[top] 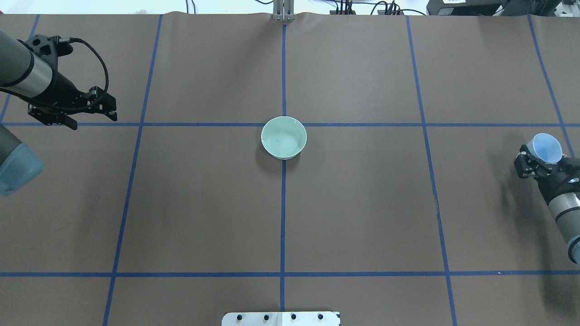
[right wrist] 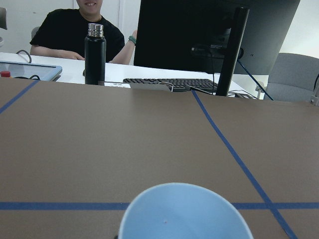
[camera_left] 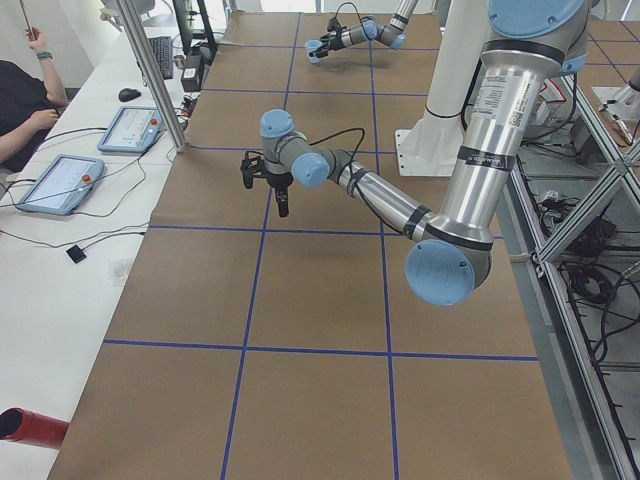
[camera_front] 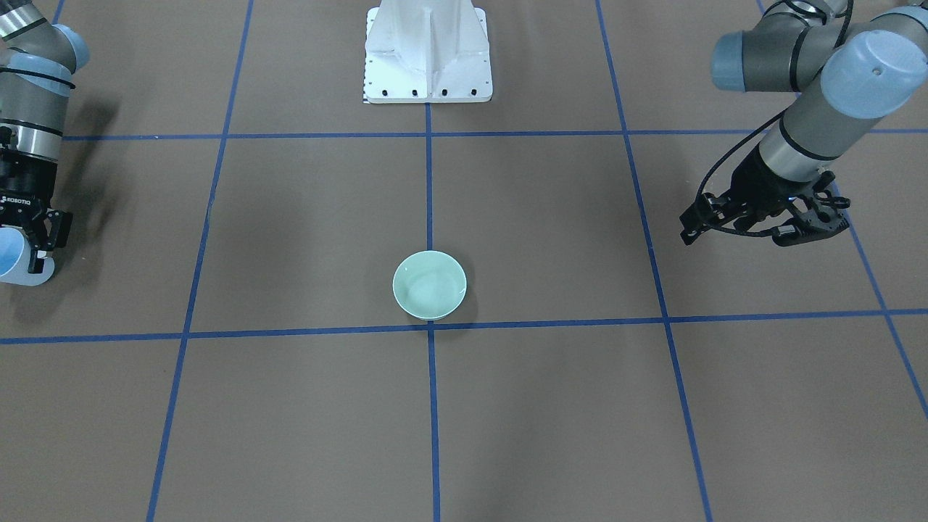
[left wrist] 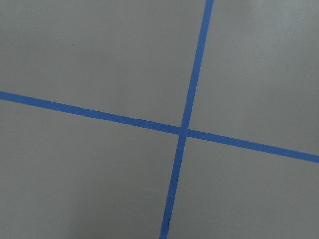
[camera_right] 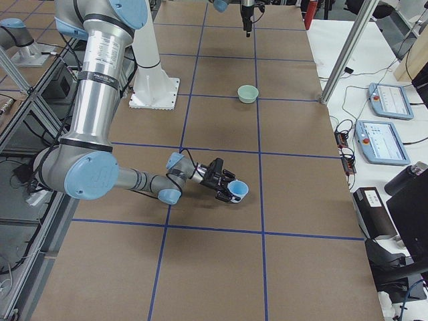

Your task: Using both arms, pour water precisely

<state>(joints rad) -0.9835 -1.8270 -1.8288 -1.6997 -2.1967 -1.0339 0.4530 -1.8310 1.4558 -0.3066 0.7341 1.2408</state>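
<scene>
Brown table [top: 362, 203] with blue tape lines [left wrist: 184, 130] shows on all my screens. A pale green bowl [top: 284, 137] sits in the middle, right on a tape line, well apart from both grippers. My right gripper [top: 543, 158] is pinching a pale blue cup [top: 547, 147] by its sides, far out on the right side of the table. The front camera cuts part of the cup off at its edge. The right wrist camera shows only the cup's top rim, so I cannot see down to the bottom. I cannot make out the water, in the cup or in the bowl. My left gripper [top: 93, 120] hangs over the far left side with its fingers spread and nothing between them. Its wrist camera sees only bare table and tape. A person [right wrist: 75, 30] sits at a desk past the table.
</scene>
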